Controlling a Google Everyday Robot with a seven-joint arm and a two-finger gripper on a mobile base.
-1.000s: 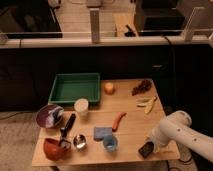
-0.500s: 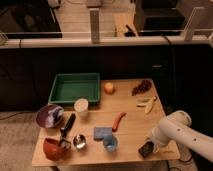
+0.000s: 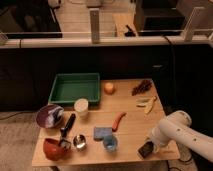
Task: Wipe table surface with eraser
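The table surface (image 3: 130, 131) is a light wooden top with plank lines. The eraser (image 3: 145, 149), a small dark block, lies at the table's front right corner. My gripper (image 3: 148, 148) is at the end of the white arm (image 3: 180, 132) that comes in from the right. It is right at the eraser, low over the table. The arm's end covers part of the eraser.
A green tray (image 3: 74, 87) stands at the back left. An orange (image 3: 108, 87), dark grapes (image 3: 141, 87), a banana (image 3: 146, 103), a red chili (image 3: 118, 121), a blue sponge block (image 3: 101, 132), a blue cup (image 3: 110, 145), a white cup (image 3: 81, 106), bowls (image 3: 49, 115) and a metal cup (image 3: 79, 142) lie around.
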